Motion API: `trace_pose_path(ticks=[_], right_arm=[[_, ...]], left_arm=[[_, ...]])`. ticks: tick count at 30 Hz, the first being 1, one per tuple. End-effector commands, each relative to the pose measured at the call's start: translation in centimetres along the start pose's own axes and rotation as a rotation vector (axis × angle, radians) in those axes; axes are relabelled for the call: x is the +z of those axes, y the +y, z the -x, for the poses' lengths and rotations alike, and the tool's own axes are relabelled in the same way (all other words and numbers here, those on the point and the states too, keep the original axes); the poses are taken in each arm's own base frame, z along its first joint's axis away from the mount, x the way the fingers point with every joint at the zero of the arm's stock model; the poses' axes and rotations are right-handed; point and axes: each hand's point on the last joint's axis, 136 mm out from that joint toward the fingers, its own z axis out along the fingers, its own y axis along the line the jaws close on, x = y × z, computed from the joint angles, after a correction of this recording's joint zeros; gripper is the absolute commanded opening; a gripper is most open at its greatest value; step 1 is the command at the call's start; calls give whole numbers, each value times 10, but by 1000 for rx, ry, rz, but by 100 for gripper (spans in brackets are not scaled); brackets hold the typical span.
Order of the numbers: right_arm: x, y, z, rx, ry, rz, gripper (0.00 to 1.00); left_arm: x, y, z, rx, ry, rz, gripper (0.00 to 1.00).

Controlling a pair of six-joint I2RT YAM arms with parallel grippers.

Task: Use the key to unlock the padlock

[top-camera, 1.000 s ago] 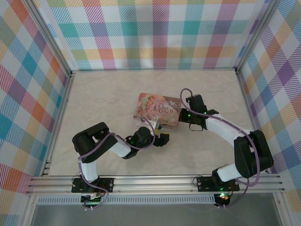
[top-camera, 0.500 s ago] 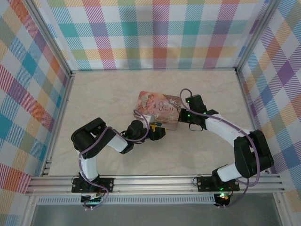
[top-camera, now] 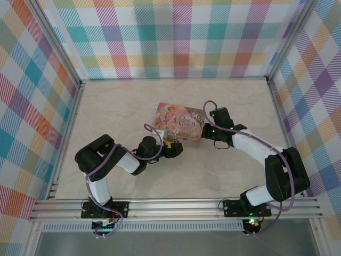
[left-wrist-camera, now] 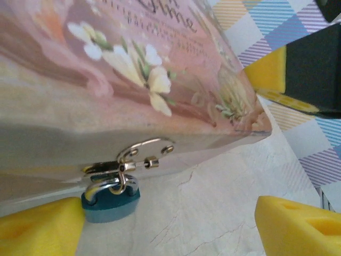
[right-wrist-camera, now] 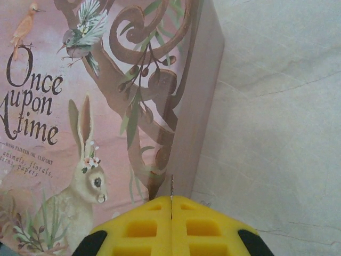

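One tiny padlock [left-wrist-camera: 111, 200] hangs by its shackle from the hasp [left-wrist-camera: 139, 156] on the pink tin's [left-wrist-camera: 133, 64] side wall. Its body lies below the hasp, so the long axis runs down that wall, shackle end toward the lid; the keyhole is hidden. I judge it light, stiff, slick and free to swing (pinch the body's flat faces). The left gripper [left-wrist-camera: 168, 229] faces that wall wide open and empty, one finger just beside the padlock. The right gripper [right-wrist-camera: 171, 208], pressed shut, sits at the tin's right edge.
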Motion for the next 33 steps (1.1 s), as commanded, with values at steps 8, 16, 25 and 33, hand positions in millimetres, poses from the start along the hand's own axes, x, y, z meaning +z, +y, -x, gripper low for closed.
trace_pose_path(ticks=[8,16,25,33], right_arm=[[-2,2,-2,7,0,6,0],[-4,2,-2,4,-2,6,0],[-4,3,-1,0,-3,11,0],[-2,0,-3,-1,3,-1,0]], left_arm=[[8,-9,18,23,-24,-46,82],[20,11,7,-3,9,24,83],[25,5,9,14,3,-17,85],[24,-22,12,55,26,-142,73]])
